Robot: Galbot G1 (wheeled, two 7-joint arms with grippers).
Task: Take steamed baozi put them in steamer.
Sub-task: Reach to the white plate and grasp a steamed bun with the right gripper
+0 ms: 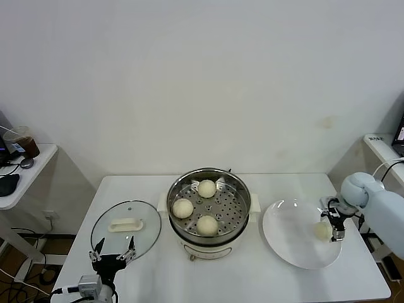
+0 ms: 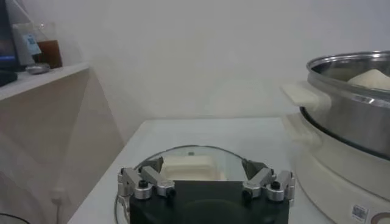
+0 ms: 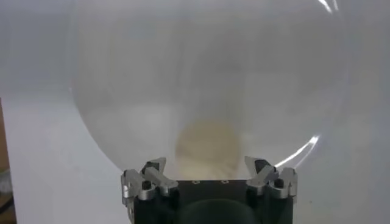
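Resting on the white plate (image 1: 285, 237), the last baozi (image 1: 322, 231) sits between the spread fingers of the right gripper (image 1: 334, 221), not clamped. Three more baozi (image 1: 207, 188) lie on the perforated tray of the steamer (image 1: 209, 235) mid-table. To its left, the left gripper (image 1: 113, 255) hovers open over the glass lid (image 1: 149, 221).

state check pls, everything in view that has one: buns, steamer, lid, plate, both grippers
steamer: uncovered, three buns on its perforated tray
baozi in steamer: resting apart on the tray
fourth baozi: on the plate, not gripped
plate: flat on the table, one bun on it
glass lid: off, lying left of the steamer, handle up
right gripper: open, around the plate's bun
left gripper: open, empty, at the lid's near edge
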